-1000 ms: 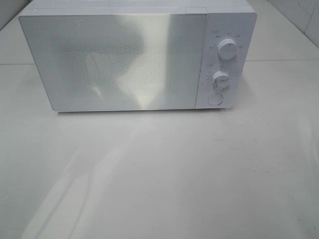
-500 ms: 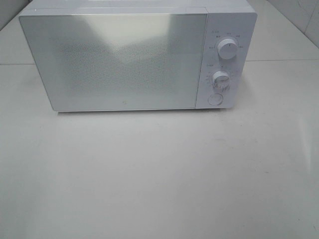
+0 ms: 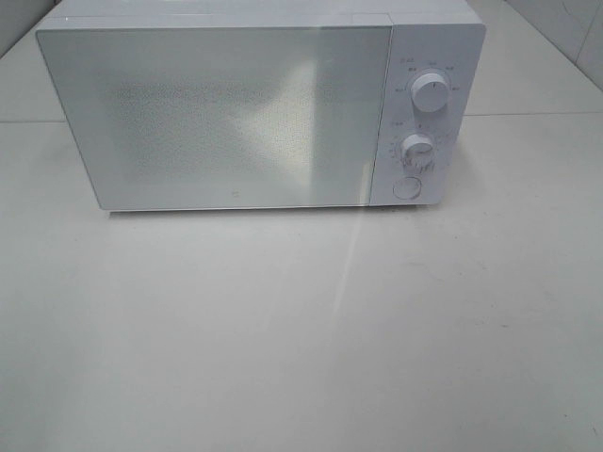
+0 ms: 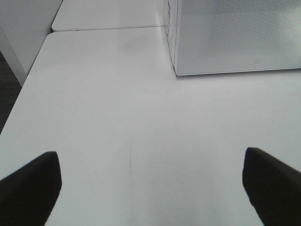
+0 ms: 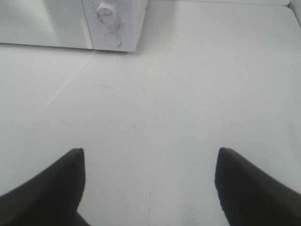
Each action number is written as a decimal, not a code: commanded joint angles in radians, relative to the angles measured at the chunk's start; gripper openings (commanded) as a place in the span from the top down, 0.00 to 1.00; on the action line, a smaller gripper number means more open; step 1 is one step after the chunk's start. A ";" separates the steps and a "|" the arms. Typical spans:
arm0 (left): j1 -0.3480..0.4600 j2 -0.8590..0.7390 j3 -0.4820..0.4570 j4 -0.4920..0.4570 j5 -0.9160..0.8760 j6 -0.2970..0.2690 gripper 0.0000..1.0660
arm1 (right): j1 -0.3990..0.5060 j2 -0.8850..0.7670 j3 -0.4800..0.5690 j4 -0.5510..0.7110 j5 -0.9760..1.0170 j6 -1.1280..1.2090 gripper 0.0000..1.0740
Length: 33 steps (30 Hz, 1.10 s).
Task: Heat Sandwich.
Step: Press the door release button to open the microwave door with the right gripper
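A white microwave point(image 3: 245, 104) stands at the back of the table with its door shut. Two round knobs point(image 3: 430, 94) and a round button point(image 3: 406, 187) are on its right panel. The sandwich is out of view in every frame. My left gripper point(image 4: 150, 188) is open and empty over bare table, near the microwave's left front corner point(image 4: 176, 70). My right gripper point(image 5: 148, 186) is open and empty over bare table, with the microwave's knob panel point(image 5: 113, 23) ahead of it. Neither gripper shows in the exterior high view.
The white table point(image 3: 301, 339) stretches in front of the microwave. The table's left edge point(image 4: 19, 101) shows in the left wrist view, with dark floor beyond. A second table surface point(image 4: 108, 14) lies behind.
Only the light reflection on the microwave door and table has shifted. Nothing else has moved.
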 commanded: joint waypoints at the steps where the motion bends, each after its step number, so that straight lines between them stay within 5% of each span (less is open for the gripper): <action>1: 0.002 -0.028 0.001 -0.011 -0.007 -0.009 0.06 | -0.007 -0.028 0.004 -0.006 -0.003 -0.012 0.31; 20: 0.002 -0.028 0.001 -0.011 -0.007 -0.009 0.06 | -0.007 -0.034 0.004 -0.007 -0.005 -0.012 0.31; 33: 0.002 -0.028 0.001 -0.011 -0.007 -0.009 0.06 | -0.007 0.150 -0.015 -0.001 -0.175 0.002 0.31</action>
